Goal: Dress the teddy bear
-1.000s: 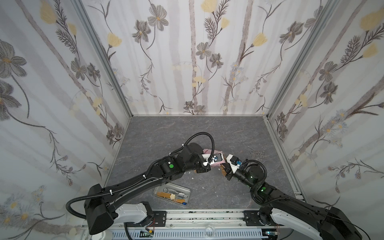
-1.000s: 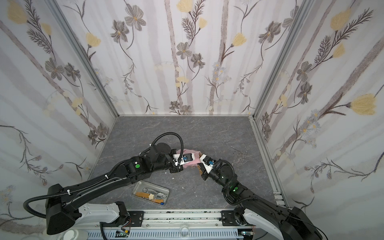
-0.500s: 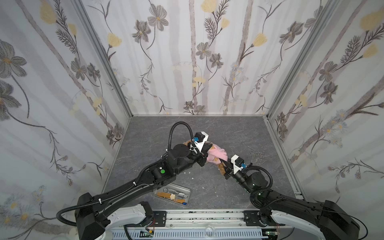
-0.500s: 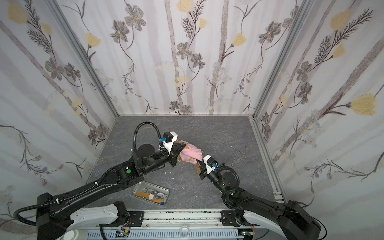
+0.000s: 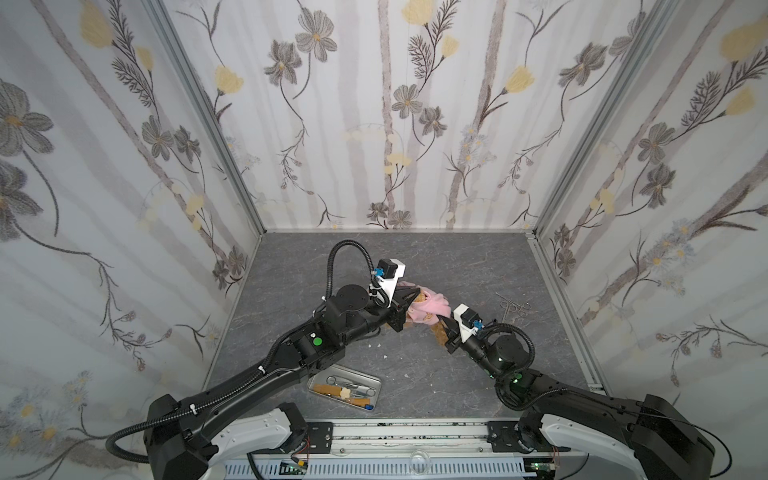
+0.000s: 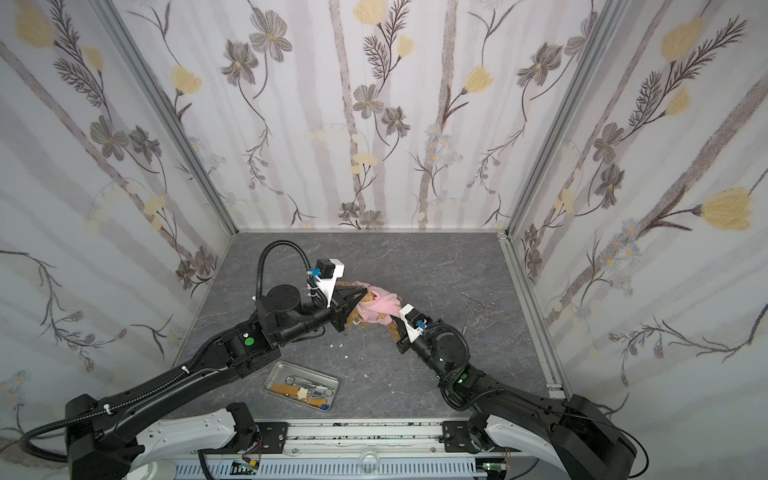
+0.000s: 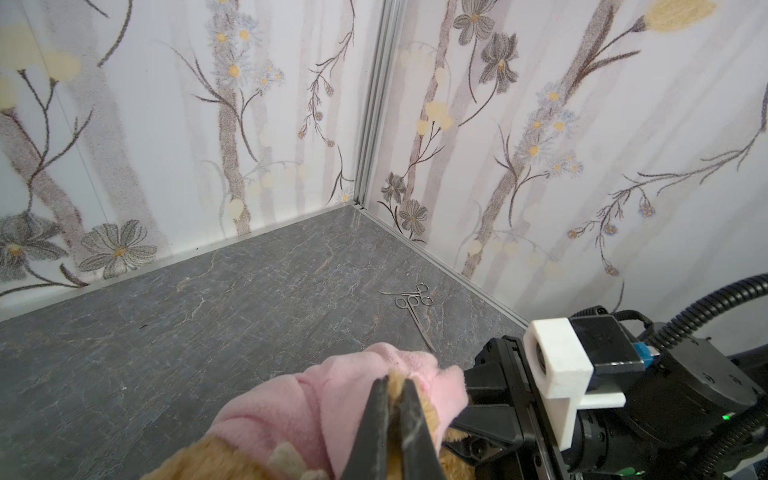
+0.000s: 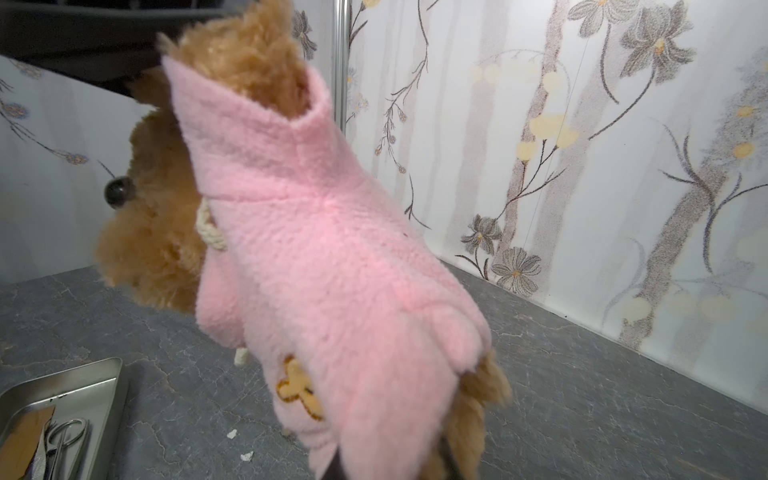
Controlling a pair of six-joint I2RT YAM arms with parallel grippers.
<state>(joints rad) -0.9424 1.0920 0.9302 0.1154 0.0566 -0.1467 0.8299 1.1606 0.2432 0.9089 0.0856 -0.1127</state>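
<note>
The teddy bear (image 5: pixel 437 331) (image 8: pixel 153 232) hangs above the grey table between my two grippers, tilted, with a pink shirt (image 5: pixel 432 307) (image 6: pixel 380 307) (image 8: pixel 332 249) around its body. Its head and dark nose (image 8: pixel 118 191) stick out past the shirt's collar. My left gripper (image 5: pixel 415 297) (image 6: pixel 360 297) (image 7: pixel 392 380) is shut on a tuft of golden fur poking out of a shirt opening. My right gripper (image 5: pixel 446 328) (image 6: pixel 395 328) (image 8: pixel 390 465) is shut on the shirt's lower hem, beside a furry leg (image 8: pixel 478 399); the cloth covers its fingertips.
A metal tray (image 5: pixel 377 384) (image 6: pixel 336 384) (image 8: pixel 104 374) with scissors and small tools lies near the front edge. Steel forceps (image 5: pixel 513 307) (image 7: pixel 411 303) lie on the table near the right wall. White crumbs (image 5: pixel 385 356) dot the table. Flowered walls close three sides.
My left gripper swung up and towards the back wall with the bear and shirt. The right gripper followed, keeping its hold. Both grippers have moved in the last half second.
</note>
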